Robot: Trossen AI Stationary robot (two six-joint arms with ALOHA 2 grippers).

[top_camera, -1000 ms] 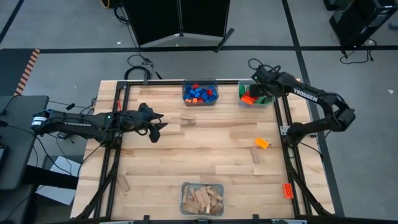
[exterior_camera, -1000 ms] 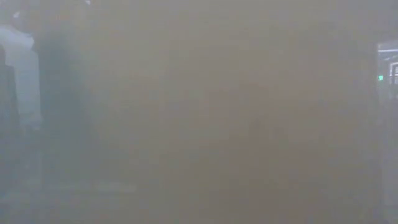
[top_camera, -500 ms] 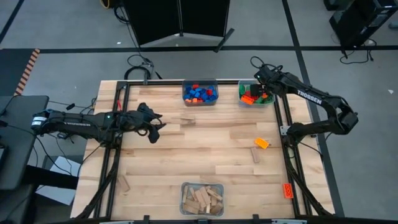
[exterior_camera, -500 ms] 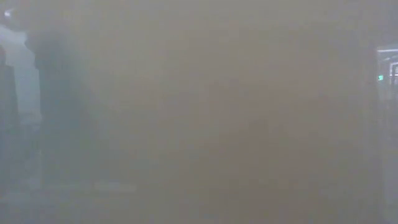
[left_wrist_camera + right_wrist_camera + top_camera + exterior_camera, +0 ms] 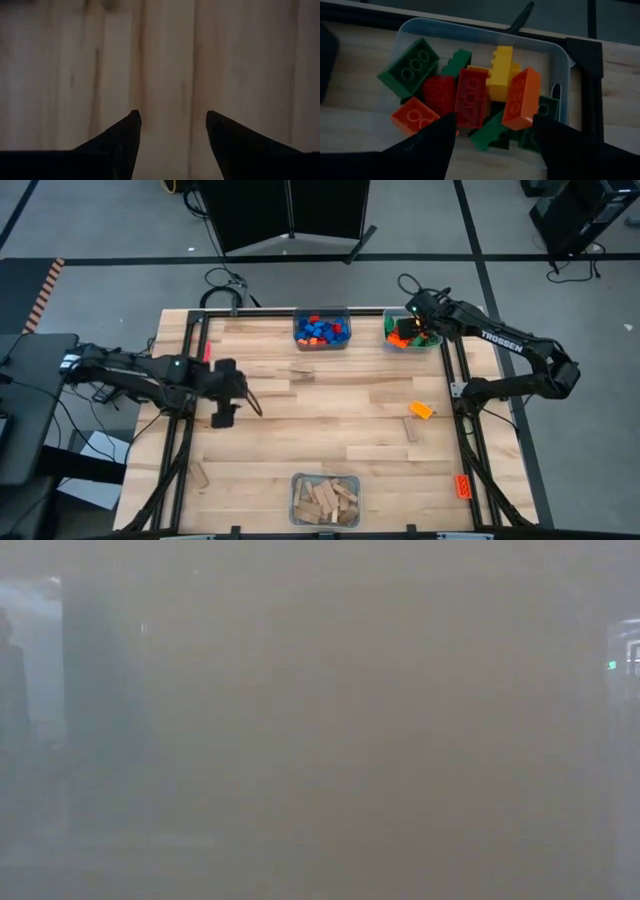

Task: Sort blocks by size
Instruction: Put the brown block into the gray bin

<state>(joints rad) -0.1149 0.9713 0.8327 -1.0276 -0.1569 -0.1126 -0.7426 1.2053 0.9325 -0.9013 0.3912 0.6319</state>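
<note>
Pale wood fills the left wrist view, where the left hand (image 5: 170,120) shows its two dark fingers spread apart over the bare counter (image 5: 330,415), grasping nothing. From above, this left hand (image 5: 224,418) points down at the boards on the counter's left side. Half a second ago it lay farther from the near edge and turned sideways; now the arm has swung it toward that edge and tipped it down.

The right hand (image 5: 492,125) hovers spread and empty above a clear bin (image 5: 560,65) at the far right corner, having widened its fingers over the last second. In that bin lie large studded bricks (image 5: 470,95) in red, green, yellow and orange, jumbled together.

A second far bin (image 5: 321,330) holds small blue and red bricks, and the near bin (image 5: 325,500) holds tan wooden blocks. An orange brick (image 5: 421,410) and a wooden block (image 5: 410,430) lie loose on the counter's right side.

The low view shows only haze.
</note>
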